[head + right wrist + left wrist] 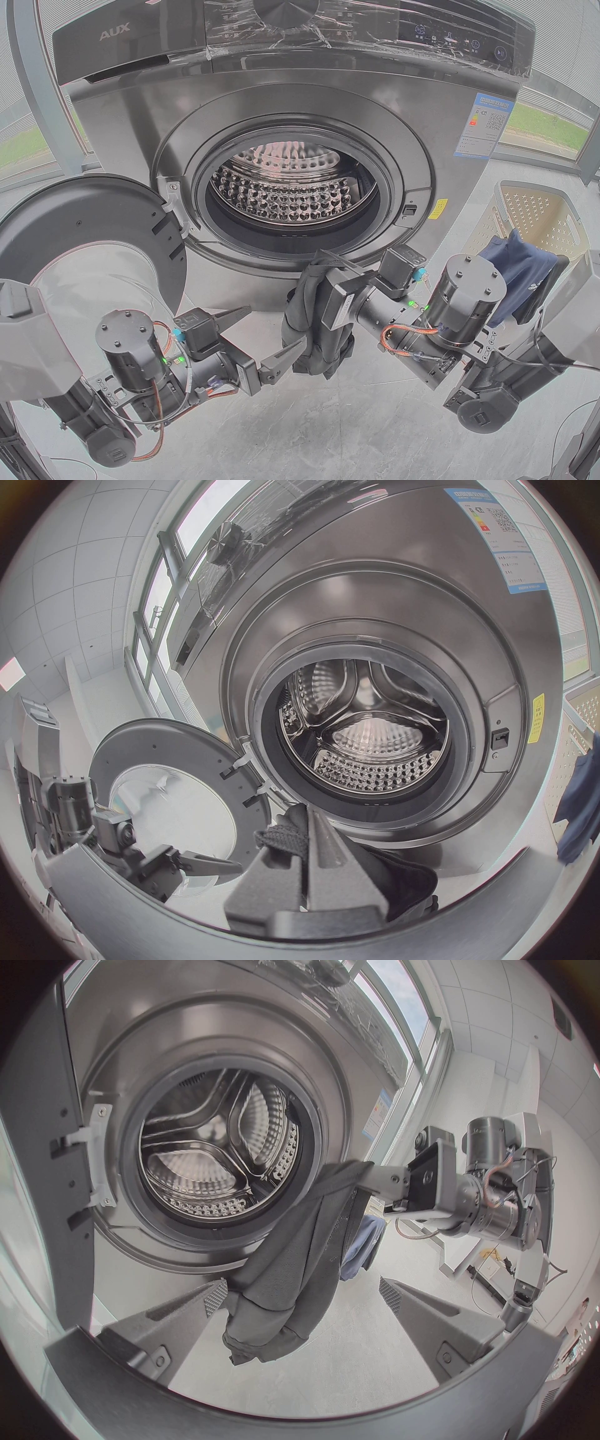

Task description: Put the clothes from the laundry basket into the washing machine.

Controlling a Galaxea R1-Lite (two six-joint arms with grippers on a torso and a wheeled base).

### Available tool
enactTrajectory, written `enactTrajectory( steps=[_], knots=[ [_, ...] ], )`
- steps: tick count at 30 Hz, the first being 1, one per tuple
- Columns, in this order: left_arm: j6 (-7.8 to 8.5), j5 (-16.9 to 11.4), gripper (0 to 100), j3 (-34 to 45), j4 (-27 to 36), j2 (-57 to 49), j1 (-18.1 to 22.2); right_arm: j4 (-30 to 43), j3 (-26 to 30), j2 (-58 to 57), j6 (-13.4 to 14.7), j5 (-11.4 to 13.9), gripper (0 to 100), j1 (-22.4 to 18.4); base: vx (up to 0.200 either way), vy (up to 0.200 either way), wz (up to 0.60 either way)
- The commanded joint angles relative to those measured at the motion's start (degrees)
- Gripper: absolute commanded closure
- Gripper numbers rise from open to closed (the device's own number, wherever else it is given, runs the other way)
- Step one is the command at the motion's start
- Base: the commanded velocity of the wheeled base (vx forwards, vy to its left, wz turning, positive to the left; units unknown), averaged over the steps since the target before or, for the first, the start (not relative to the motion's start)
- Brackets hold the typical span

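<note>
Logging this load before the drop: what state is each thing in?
Door: open, swung left.
Drum: empty.
Left tool: open, empty.
Right tool: shut on dark garment.
Dark garment: hanging limp, outside drum.
Blue garment: draped over basket rim.

The floor (350, 431) is a smooth, pale grey surface with faint marbling and a light sheen. The washing machine (400, 119), a front-loading unit with a dark grey metallic casing, stands directly on the floor, front panel facing the robot. Its round door (81, 225) is swung fully open on the hinge toward the robot's left, leaving the drum (290, 187) opening exposed. The laundry basket (550, 215), beige with perforated walls, is positioned on the robot's right, just beside the machine's front right-hand corner. The base of the basket is hidden, so its contact with the floor cannot be confirmed.
</note>
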Motion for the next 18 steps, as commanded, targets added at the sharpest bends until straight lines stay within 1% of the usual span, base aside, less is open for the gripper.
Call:
enactTrajectory(
  steps=[1,9,12,13,14,18],
  knots=[
    [0.05,-0.25,0,-3.09,-0.10,5.16,-0.47,0.12,-0.06,0.03,0.00,-0.01,100,0.55,0.000,0.000,0.00],
    [0.13,0.01,0,-9.60,-0.10,9.11,0.32,-0.05,0.20,0.11,0.00,-0.01,100,0.64,0.000,0.000,0.00],
    [0.13,0.28,0,-12.06,-0.10,10.08,1.20,-0.05,0.29,0.11,0.00,-0.10,100,0.64,0.000,0.000,0.00],
    [-0.30,0.28,0,-13.38,-0.10,10.34,1.46,-0.05,0.29,0.11,0.00,-0.10,100,0.64,0.000,0.000,0.00],
    [-0.30,0.36,0,-13.82,-0.01,10.70,1.55,-0.05,0.29,0.11,0.00,-0.01,100,0.64,0.000,0.000,0.00],
    [0.22,0.63,0,-14.70,-0.10,12.01,2.60,-0.05,0.38,0.11,0.00,-0.10,100,0.64,0.000,0.000,0.00]
  ],
)
